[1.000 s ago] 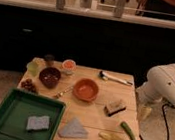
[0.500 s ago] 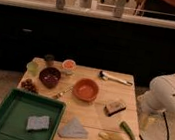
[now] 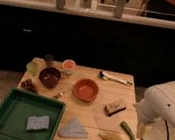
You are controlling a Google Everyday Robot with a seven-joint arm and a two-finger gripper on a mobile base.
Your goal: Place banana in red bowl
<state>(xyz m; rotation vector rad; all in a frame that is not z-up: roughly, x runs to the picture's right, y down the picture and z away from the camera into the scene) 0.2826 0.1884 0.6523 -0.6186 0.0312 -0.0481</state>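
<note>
The small pale-yellow banana [image 3: 112, 137] lies on the wooden table near its front right corner. A slender green chili pepper [image 3: 128, 134] lies just right of it. The orange-red bowl [image 3: 86, 89] sits in the middle of the table, up and left of the banana, and looks empty. My white arm [image 3: 169, 103] hangs over the table's right edge. My gripper [image 3: 144, 129] points down, just right of the chili and above and right of the banana, holding nothing that I can see.
A green tray [image 3: 1, 120] with a grey sponge [image 3: 38, 123] fills the front left. A grey cloth [image 3: 73, 129] lies beside it. A maroon bowl [image 3: 49, 76], an orange-filled cup [image 3: 69, 65], a brush [image 3: 116, 79] and a brown block [image 3: 115, 107] are also on the table.
My arm has come down and a little left, bringing the gripper closer to the chili and banana. Nothing on the table has moved.
</note>
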